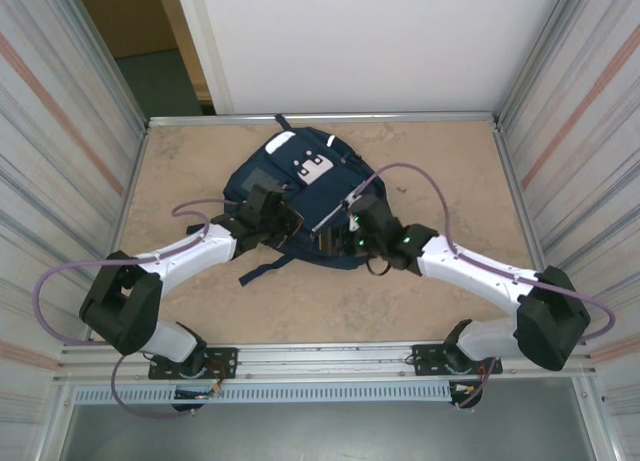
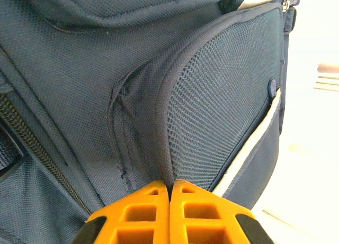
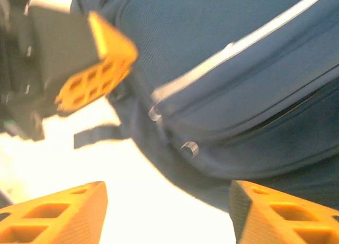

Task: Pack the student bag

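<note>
Two grippers sit at the student bag (image 1: 300,181), which lies flat on the table (image 1: 200,301) in the upper middle of the top view. The left gripper (image 2: 169,188) is closed tight at the bottom centre of the left wrist view, its tips meeting just where the bound edge of the mesh pocket (image 2: 222,111) comes down to them. We cannot tell whether a fold of fabric is caught there. The right gripper (image 3: 167,196) stands open with nothing between its fingers, low in the right wrist view, below what we take for two zipper pulls (image 3: 189,148) near the pale stripe (image 3: 238,45).

We see three risks. The pulls are small and shiny, so closing jaws could miss them and nip loose fabric instead. If the left gripper has no real hold, a tug on the zip would drag the whole bag. The two grippers are also near each other, so a careless reach could knock them together.
</note>
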Controlling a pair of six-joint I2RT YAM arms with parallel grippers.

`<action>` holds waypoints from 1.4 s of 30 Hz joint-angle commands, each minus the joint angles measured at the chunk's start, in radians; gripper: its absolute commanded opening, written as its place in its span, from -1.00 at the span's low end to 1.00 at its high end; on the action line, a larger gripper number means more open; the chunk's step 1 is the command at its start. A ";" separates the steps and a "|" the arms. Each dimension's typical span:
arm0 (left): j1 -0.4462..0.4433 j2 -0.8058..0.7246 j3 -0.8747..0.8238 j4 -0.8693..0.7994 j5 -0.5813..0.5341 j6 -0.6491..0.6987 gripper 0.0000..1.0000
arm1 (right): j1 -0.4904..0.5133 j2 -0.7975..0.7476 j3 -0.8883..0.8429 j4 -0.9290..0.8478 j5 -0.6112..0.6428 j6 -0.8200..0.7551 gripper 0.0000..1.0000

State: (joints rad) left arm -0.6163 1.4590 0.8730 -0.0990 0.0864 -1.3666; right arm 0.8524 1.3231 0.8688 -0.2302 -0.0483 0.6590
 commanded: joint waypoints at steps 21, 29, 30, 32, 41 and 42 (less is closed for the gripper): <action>-0.006 -0.055 -0.016 0.099 0.032 -0.080 -1.00 | 0.112 0.410 0.224 0.081 0.405 0.275 -0.62; 0.015 -0.058 -0.034 0.081 0.017 -0.058 -1.00 | 0.105 0.335 0.219 -0.018 0.412 0.285 -0.97; 0.022 -0.055 -0.033 0.074 0.015 -0.038 -1.00 | 0.099 0.310 0.205 -0.024 0.400 0.283 -1.00; 0.043 -0.046 -0.027 0.063 0.010 0.048 -1.00 | 0.088 0.265 0.174 -0.037 0.374 0.266 -1.00; 0.194 0.030 0.018 -0.020 0.159 0.300 -1.00 | -0.100 0.141 0.048 -0.061 0.095 -0.129 -1.00; 0.206 0.046 0.035 -0.042 0.171 0.342 -1.00 | -0.117 0.133 0.043 -0.062 0.074 -0.178 -1.00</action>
State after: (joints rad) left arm -0.4629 1.4693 0.8631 -0.0647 0.2707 -1.1851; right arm 0.7834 1.5078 0.9382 -0.2138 0.0902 0.6792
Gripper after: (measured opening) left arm 0.044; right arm 0.073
